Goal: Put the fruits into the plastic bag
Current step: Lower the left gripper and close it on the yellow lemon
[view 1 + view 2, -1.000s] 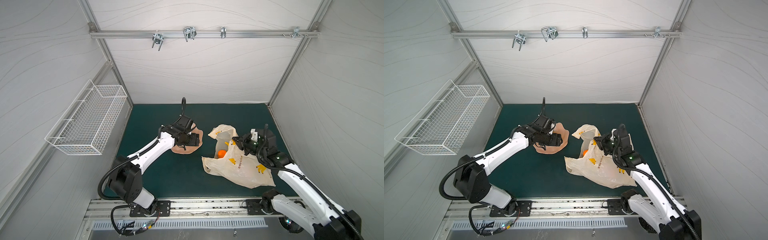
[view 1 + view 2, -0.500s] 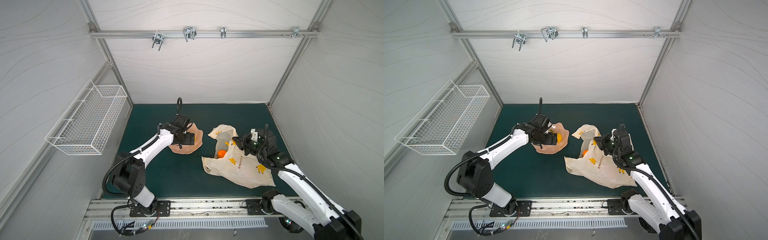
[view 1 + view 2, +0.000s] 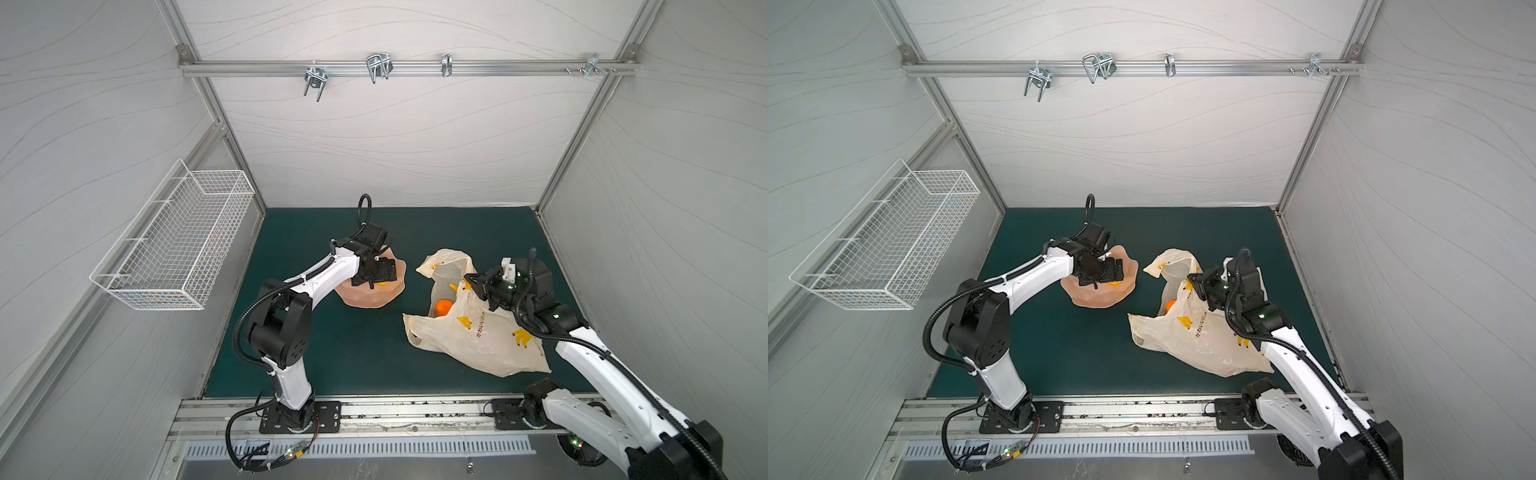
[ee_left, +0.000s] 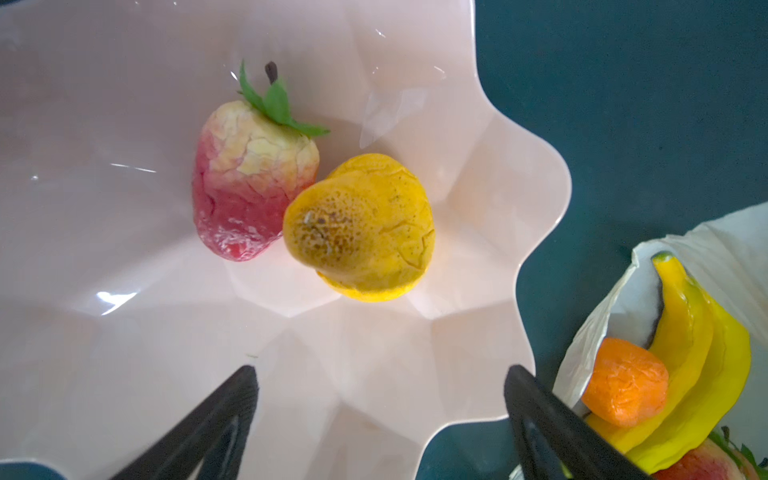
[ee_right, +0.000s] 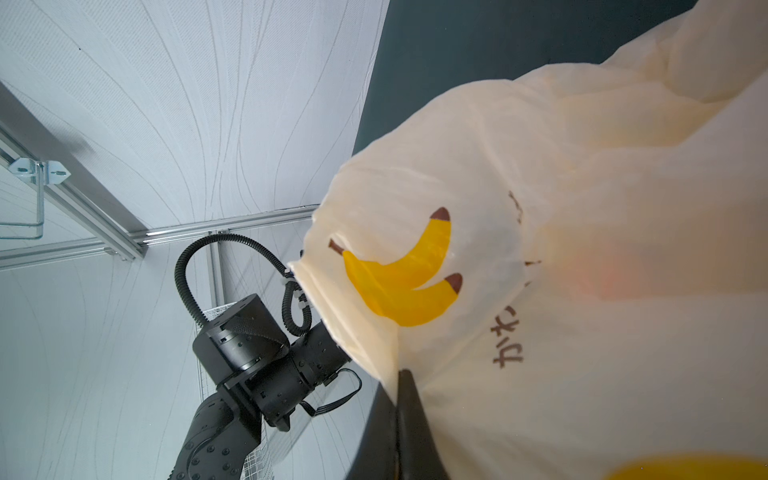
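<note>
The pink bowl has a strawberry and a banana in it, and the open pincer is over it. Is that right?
Not quite. Next to the strawberry in the pink bowl lies a yellow pear, not a banana. The left wrist view shows it. The open left pincer is indeed over the bowl.

Plastic bag [image 3: 478, 332]: thin, cream, crumpled, printed with yellow banana bunches and dark writing. It lies on the right side of the green mat [image 3: 353, 353], with its mouth raised and open toward the pink bowl [image 4: 124, 332]. In the mouth: orange [image 4: 625, 382], two yellow bananas [image 4: 698, 357] side by side, and part of a red strawberry [image 4: 698, 467]. In the bowl: second strawberry [image 4: 249, 183], red fading pale with green leaves, touching a speckled yellow-orange pear [image 4: 361, 228].
</note>
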You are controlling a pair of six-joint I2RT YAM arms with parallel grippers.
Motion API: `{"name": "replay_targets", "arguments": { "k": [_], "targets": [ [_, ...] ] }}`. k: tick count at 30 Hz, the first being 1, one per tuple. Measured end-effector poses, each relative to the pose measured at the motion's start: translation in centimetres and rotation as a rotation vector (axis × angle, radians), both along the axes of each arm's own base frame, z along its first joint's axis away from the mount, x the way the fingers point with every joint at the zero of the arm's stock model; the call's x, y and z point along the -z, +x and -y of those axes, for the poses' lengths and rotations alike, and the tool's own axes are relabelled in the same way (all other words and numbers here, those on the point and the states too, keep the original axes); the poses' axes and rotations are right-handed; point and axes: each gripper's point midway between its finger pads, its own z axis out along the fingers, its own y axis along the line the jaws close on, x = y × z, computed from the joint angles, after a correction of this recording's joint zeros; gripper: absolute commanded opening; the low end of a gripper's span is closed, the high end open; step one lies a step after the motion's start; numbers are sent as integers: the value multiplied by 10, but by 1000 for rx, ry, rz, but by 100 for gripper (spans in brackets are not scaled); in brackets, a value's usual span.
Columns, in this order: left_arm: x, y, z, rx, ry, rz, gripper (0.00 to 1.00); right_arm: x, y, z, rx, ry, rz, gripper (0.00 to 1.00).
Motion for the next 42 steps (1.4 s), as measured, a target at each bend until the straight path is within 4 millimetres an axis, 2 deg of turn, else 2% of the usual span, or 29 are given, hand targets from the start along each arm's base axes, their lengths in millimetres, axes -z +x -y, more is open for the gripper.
{"name": "replay_targets", "arguments": {
  "k": [8,18,25,42],
  "targets": [
    [24,11,4,-70,-11,-36,90,0,0,0,0,0,0,0],
    [33,28,11,-131,-52,-7,86,3,-2,1,-1,-6,-12,0],
    [47,30,8,-150,-30,-25,83,2,-3,1,0,-6,-11,0],
    [51,33,0,-151,6,-13,64,2,-4,2,0,-7,-12,0]
  ]
}}
